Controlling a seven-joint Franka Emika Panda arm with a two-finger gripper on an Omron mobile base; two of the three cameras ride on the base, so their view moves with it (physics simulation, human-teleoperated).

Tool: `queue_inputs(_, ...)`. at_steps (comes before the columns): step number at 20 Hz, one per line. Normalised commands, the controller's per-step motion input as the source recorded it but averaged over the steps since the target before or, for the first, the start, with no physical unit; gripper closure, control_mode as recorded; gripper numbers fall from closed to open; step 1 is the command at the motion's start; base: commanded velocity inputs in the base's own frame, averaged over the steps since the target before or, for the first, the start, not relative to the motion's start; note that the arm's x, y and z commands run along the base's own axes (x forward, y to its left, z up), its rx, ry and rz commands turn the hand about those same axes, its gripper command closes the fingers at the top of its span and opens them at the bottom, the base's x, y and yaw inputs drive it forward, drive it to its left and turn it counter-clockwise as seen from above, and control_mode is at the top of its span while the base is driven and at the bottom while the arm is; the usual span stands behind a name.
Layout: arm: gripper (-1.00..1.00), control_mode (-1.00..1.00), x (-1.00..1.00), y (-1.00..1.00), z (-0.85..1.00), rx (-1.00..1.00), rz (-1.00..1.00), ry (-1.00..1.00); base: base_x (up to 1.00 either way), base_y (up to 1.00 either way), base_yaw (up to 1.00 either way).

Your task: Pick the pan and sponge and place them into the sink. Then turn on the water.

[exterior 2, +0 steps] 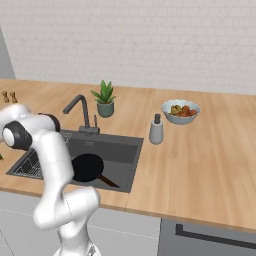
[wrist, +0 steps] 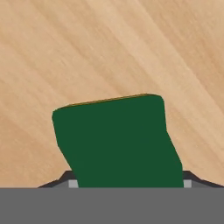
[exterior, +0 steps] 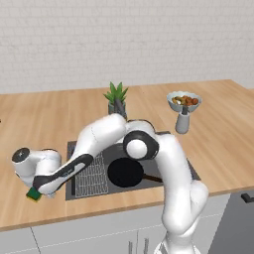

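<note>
The sponge (exterior: 33, 194), green on top with a yellow layer, lies on the wooden counter left of the sink (exterior: 171, 144). My gripper (exterior: 36, 191) points down over it. In the hand view the sponge (wrist: 118, 140) reaches from one fingertip to the other, and my gripper (wrist: 129, 183) is shut on its sides. The black pan (exterior: 125, 172) rests in the basin with its handle pointing right, and it shows beside my arm as the pan (exterior 2: 87, 167) inside the sink (exterior 2: 117, 150). No water falls from the faucet (exterior 2: 80, 107).
A wire rack (exterior: 94, 173) fills the sink's left side. Behind the sink stand a potted plant (exterior 2: 105, 97), a soap dispenser (exterior 2: 156, 130) and a bowl of food (exterior 2: 180, 111). The counter edge runs just in front of the sponge.
</note>
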Motion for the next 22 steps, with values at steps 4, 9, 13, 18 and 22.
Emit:
queue_inputs(4, 1.00, -1.00, -0.15, -0.64, 0.84, 0.22, -0.14, -0.05, 0.00, 0.00, 0.00)
queue_inputs(9, 1.00, -1.00, -0.17, -0.68, 1.00, 0.21, -0.14, -0.02, 0.00, 0.00, 0.00)
queue_inputs(13, 1.00, -1.00, -0.25, -0.88, 1.00, 0.19, -0.15, 0.00, 0.00, 0.00, 0.00)
queue_inputs(18, 1.00, -1.00, -0.53, -1.00, 0.83, 0.20, -0.14, -0.05, 0.00, 0.00, 0.00)
queue_inputs(22, 1.00, -1.00, -0.58, -1.00, 0.71, 0.18, -0.13, -0.03, 0.00, 0.00, 0.00)
